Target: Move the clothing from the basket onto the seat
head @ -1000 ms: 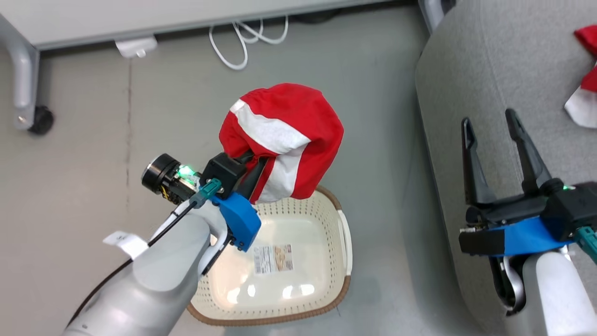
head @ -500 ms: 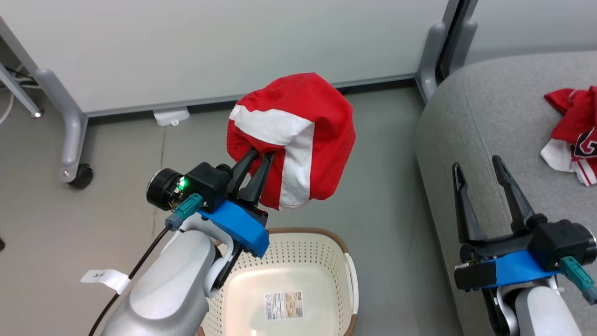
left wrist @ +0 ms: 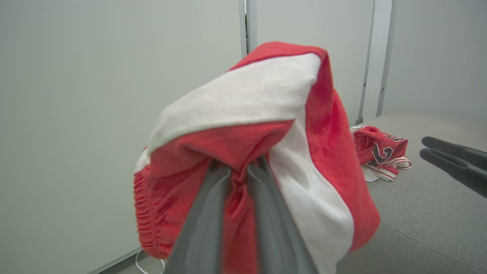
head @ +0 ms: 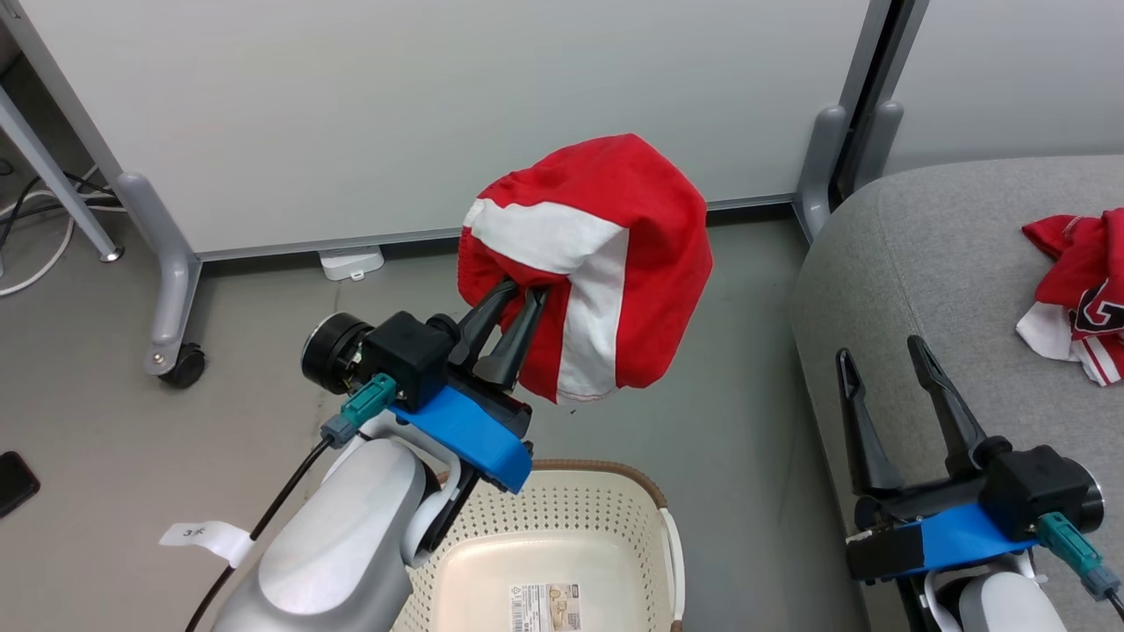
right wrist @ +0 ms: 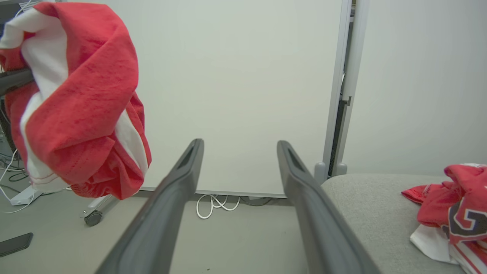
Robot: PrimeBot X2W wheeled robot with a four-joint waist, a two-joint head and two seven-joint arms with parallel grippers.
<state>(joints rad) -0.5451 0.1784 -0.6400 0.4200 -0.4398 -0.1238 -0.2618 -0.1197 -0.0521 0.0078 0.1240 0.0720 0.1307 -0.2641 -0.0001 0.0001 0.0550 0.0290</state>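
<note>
Since a second ago: head view tilted up, more pale partition wall (head: 439,114) along the top, small cream-white perforated plastic basket with brown woven-look rim (head: 571,509) now cut by the bottom edge.

Red fabric garment with broad white stripe (head: 615,228): then overlapping the basket's far rim in the picture. Now at centre frame, bare grey floor (head: 746,421) between hem and rim. Closer to the rounded edge of the large light-grey upholstered seat cushion (head: 922,263).

Left gripper (head: 523,291): as before, long dark fingers pressed nearly together, pinching a bunched fold of that garment, the rest draped over and past the tips.

Right gripper (head: 880,349): as before, fingers spread wide, holding nothing, at lower right over the seat cushion's near edge.

Basket: bottom centre, on the floor, partly behind the left forearm. Inside: printed label sticker (head: 544,607) on the bare glossy bottom.

Seat cushion: right side of the frame. On it: second red garment with white trim and black-and-white lettering (head: 1076,281), crumpled, at the right edge, well apart from the held one.
</note>
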